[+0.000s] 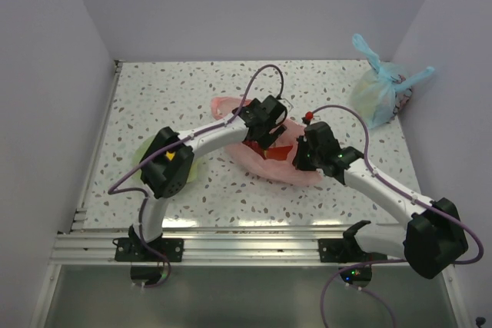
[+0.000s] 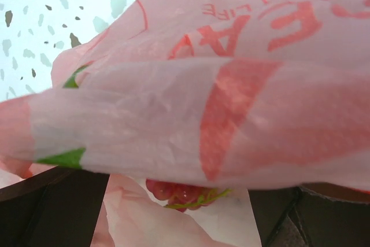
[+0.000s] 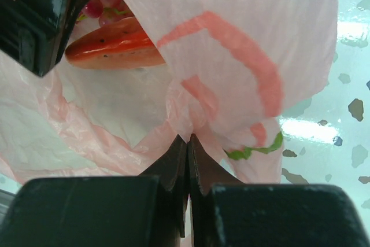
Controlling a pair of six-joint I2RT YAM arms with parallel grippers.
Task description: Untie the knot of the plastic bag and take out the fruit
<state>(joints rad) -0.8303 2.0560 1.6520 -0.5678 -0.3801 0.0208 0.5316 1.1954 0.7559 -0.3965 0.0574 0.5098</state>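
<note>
Both arms: white links, black joint housings. Yellow thing in the green bag shows past one left arm [image 1: 207, 134] joint. Purple cable [image 1: 265, 74] runs along each arm. Right arm [image 1: 384, 193] has green lights [image 1: 347, 274] at its wrist. Base plates [image 1: 150, 250] black. Right pincer [image 3: 188, 142] fingers black, wedge-tipped.

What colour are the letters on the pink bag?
Red letters on the plastic bag, clearest in the left wrist view.

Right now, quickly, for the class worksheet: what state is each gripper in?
Left gripper: open, gripping nothing.
Right gripper: closed, pinching the bag.
</note>
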